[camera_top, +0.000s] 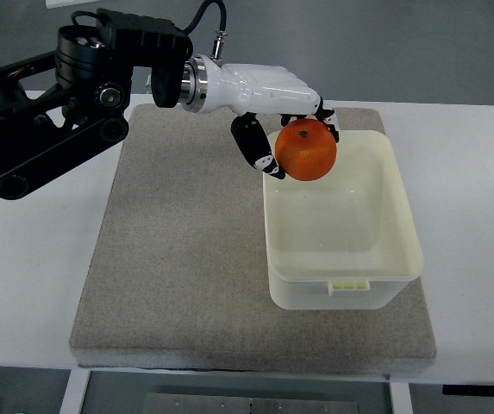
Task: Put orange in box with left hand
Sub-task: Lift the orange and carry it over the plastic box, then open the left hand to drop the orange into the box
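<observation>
A grey felt mat covered the white table. The left hand, fingers curled around the orange, held it over the cream plastic box's far-left corner.

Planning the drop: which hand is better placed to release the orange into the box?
Left. The left hand already grips the orange in its fingers, over the far-left rim of the box. No right arm shows.
</observation>
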Action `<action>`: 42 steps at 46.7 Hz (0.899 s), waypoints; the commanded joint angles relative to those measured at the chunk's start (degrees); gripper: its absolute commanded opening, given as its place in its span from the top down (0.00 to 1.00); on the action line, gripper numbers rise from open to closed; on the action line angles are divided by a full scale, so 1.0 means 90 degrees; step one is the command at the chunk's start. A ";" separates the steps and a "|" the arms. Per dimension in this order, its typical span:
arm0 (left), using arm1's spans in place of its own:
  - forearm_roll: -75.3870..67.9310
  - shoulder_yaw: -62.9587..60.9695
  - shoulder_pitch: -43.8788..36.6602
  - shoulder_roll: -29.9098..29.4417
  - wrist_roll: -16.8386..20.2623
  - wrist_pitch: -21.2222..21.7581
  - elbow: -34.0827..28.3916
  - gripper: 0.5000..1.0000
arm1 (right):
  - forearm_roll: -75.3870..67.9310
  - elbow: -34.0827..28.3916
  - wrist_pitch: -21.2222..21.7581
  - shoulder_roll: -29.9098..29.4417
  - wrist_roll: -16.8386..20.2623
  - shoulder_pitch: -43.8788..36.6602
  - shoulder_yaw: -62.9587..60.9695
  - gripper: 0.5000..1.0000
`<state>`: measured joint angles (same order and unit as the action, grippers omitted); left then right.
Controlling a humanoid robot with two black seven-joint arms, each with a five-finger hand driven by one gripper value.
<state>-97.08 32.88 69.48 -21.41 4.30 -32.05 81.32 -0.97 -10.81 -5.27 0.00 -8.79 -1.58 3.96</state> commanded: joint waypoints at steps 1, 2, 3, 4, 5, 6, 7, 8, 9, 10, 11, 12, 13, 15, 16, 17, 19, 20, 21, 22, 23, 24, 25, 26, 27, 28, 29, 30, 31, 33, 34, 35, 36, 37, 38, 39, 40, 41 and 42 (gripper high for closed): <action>-0.0238 -0.0177 0.0004 0.0132 0.0001 0.0026 -0.0099 1.00 | 0.0000 0.0000 0.0000 0.0000 0.0000 -0.0001 0.0000 0.14; -0.0316 -0.0206 0.0004 0.0142 0.0001 0.0045 -0.0119 1.00 | 0.0000 0.0000 0.0000 0.0000 0.0000 -0.0001 0.0000 0.14; -0.0385 -0.0226 0.0004 0.0161 0.0001 0.0055 -0.0148 1.00 | 0.0000 0.0000 0.0000 0.0000 0.0000 -0.0001 0.0000 0.14; -0.0453 -0.0226 -0.0005 0.0191 0.0001 0.0055 -0.0168 1.00 | 0.0000 0.0000 0.0000 0.0000 0.0000 -0.0001 0.0000 0.14; -0.0502 -0.0236 -0.0025 0.0230 0.0001 0.0055 -0.0187 1.00 | 0.0000 0.0000 0.0000 0.0000 0.0000 -0.0001 0.0000 0.14; -0.0541 -0.0246 -0.0034 0.0288 0.0001 0.0055 -0.0217 1.00 | 0.0000 0.0000 0.0000 0.0000 0.0000 -0.0001 0.0000 0.14; -0.0561 -0.0255 -0.0054 0.0337 0.0001 0.0055 -0.0246 1.00 | 0.0000 0.0000 0.0000 0.0000 0.0000 -0.0001 0.0000 0.14; -0.0571 -0.0265 -0.0073 0.0395 0.0001 0.0055 -0.0275 1.00 | 0.0000 0.0000 0.0000 0.0000 0.0000 -0.0001 0.0000 0.14; -0.0590 -0.0294 -0.0074 0.0435 0.0001 0.0055 -0.0295 1.00 | 0.0000 0.0000 0.0000 0.0000 0.0000 -0.0001 0.0000 0.14; -0.0600 -0.0333 -0.0074 0.0464 0.0001 0.0065 -0.0324 1.00 | 0.0000 0.0000 0.0000 0.0000 0.0000 -0.0001 0.0000 0.14; -0.0610 -0.0353 -0.0083 0.0493 -0.0009 0.0074 -0.0344 1.00 | 0.0000 0.0000 0.0000 0.0000 0.0000 -0.0001 0.0000 0.14; -0.0629 -0.0372 -0.0083 0.0503 -0.0009 0.0084 -0.0363 1.00 | 0.0000 0.0000 0.0000 0.0000 0.0000 -0.0001 0.0000 0.14; -0.0639 -0.0382 -0.0083 0.0523 -0.0009 0.0084 -0.0373 1.00 | 0.0000 0.0000 0.0000 0.0000 0.0000 -0.0001 0.0000 0.14; -0.0659 -0.0382 -0.0083 0.0601 0.0001 0.0094 -0.0431 1.00 | 0.0000 0.0000 0.0000 0.0000 0.0000 -0.0001 0.0000 0.14; -0.0668 -0.0382 -0.0083 0.0649 -0.0009 0.0113 -0.0451 1.00 | 0.0000 0.0000 0.0000 0.0000 0.0000 -0.0001 0.0000 0.14; -0.0678 -0.0382 -0.0083 0.0698 -0.0009 0.0123 -0.0480 1.00 | 0.0000 0.0000 0.0000 0.0000 0.0000 -0.0001 0.0000 0.14; -0.0688 -0.0411 -0.0083 0.0747 0.0001 0.0143 -0.0549 1.00 | 0.0000 0.0000 0.0000 0.0000 0.0000 -0.0001 0.0000 0.14; -0.0688 -0.0431 -0.0093 0.0767 -0.0009 0.0143 -0.0588 1.00 | 0.0000 0.0000 0.0000 0.0000 0.0000 -0.0001 0.0000 0.14; -0.0698 -0.0460 -0.0093 0.0777 -0.0009 0.0143 -0.0617 1.00 | 0.0000 0.0000 0.0000 0.0000 0.0000 -0.0001 0.0000 0.14; -0.0698 -0.0480 -0.0093 0.0796 -0.0009 0.0153 -0.0656 1.00 | 0.0000 0.0000 0.0000 0.0000 0.0000 -0.0001 0.0000 0.14; -0.0698 -0.0499 -0.0093 0.0825 -0.0009 0.0162 -0.0695 1.00 | 0.0000 0.0000 0.0000 0.0000 0.0000 -0.0001 0.0000 0.14; -0.0698 -0.0509 -0.0103 0.0855 0.0001 0.0182 -0.0724 1.00 | 0.0000 0.0000 0.0000 0.0000 0.0000 -0.0001 0.0000 0.14; -0.0698 -0.0519 -0.0103 0.0884 0.0001 0.0192 -0.0763 1.00 | 0.0000 0.0000 0.0000 0.0000 0.0000 -0.0001 0.0000 0.14; -0.0688 -0.0519 -0.0103 0.0913 0.0001 0.0221 -0.0793 1.00 | 0.0000 0.0000 0.0000 0.0000 0.0000 -0.0001 0.0000 0.14; -0.0698 -0.0538 -0.0113 0.0933 0.0001 0.0240 -0.0822 1.00 | 0.0000 0.0000 0.0000 0.0000 0.0000 -0.0001 0.0000 0.14; -0.0698 -0.0558 -0.0113 0.0943 0.0001 0.0260 -0.0842 1.00 | 0.0000 0.0000 0.0000 0.0000 0.0000 -0.0001 0.0000 0.14; -0.0698 -0.0587 -0.0113 0.0953 0.0001 0.0279 -0.0871 1.00 | 0.0000 0.0000 0.0000 0.0000 0.0000 -0.0001 0.0000 0.14; -0.0698 -0.0607 -0.0113 0.0953 0.0001 0.0318 -0.0891 1.00 | 0.0000 0.0000 0.0000 0.0000 0.0000 -0.0001 0.0000 0.14; -0.0688 -0.0626 -0.0113 0.0962 0.0001 0.0357 -0.0900 1.00 | 0.0000 0.0000 0.0000 0.0000 0.0000 -0.0001 0.0000 0.14; -0.0688 -0.0665 -0.0113 0.0992 0.0011 0.0455 -0.0930 1.00 | 0.0000 0.0000 0.0000 0.0000 0.0000 -0.0001 0.0000 0.14; -0.0688 -0.0695 -0.0113 0.1011 0.0011 0.0504 -0.0949 1.00 | 0.0000 0.0000 0.0000 0.0000 0.0000 -0.0001 0.0000 0.14; -0.0688 -0.0733 -0.0113 0.1031 0.0011 0.0553 -0.0969 0.98 | 0.0000 0.0000 0.0000 0.0000 0.0000 -0.0001 0.0000 0.14; -0.0688 -0.0763 -0.0113 0.1060 0.0011 0.0601 -0.0998 0.92 | 0.0000 0.0000 0.0000 0.0000 0.0000 -0.0001 0.0000 0.14; -0.0688 -0.0792 -0.0113 0.1089 0.0011 0.0641 -0.1037 0.87 | 0.0000 0.0000 0.0000 0.0000 0.0000 -0.0001 0.0000 0.14; -0.0688 -0.0812 -0.0113 0.1109 0.0011 0.0670 -0.1066 0.80 | 0.0000 0.0000 0.0000 0.0000 0.0000 -0.0001 0.0000 0.14; -0.0688 -0.0831 -0.0122 0.1128 0.0011 0.0699 -0.1096 0.69 | 0.0000 0.0000 0.0000 0.0000 0.0000 -0.0001 0.0000 0.14; -0.0688 -0.0851 -0.0122 0.1148 0.0011 0.0709 -0.1125 0.60 | 0.0000 0.0000 0.0000 0.0000 0.0000 -0.0001 0.0000 0.14; -0.0688 -0.0870 -0.0142 0.1167 0.0011 0.0719 -0.1154 0.56 | 0.0000 0.0000 0.0000 0.0000 0.0000 -0.0001 0.0000 0.14; -0.0688 -0.0880 -0.0190 0.1187 0.0011 0.0729 -0.1164 0.55 | 0.0000 0.0000 0.0000 0.0000 0.0000 -0.0001 0.0000 0.14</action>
<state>-103.29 25.43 68.41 -11.27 4.40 -25.87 71.48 -0.97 -10.81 -5.27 0.00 -8.79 -1.58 3.95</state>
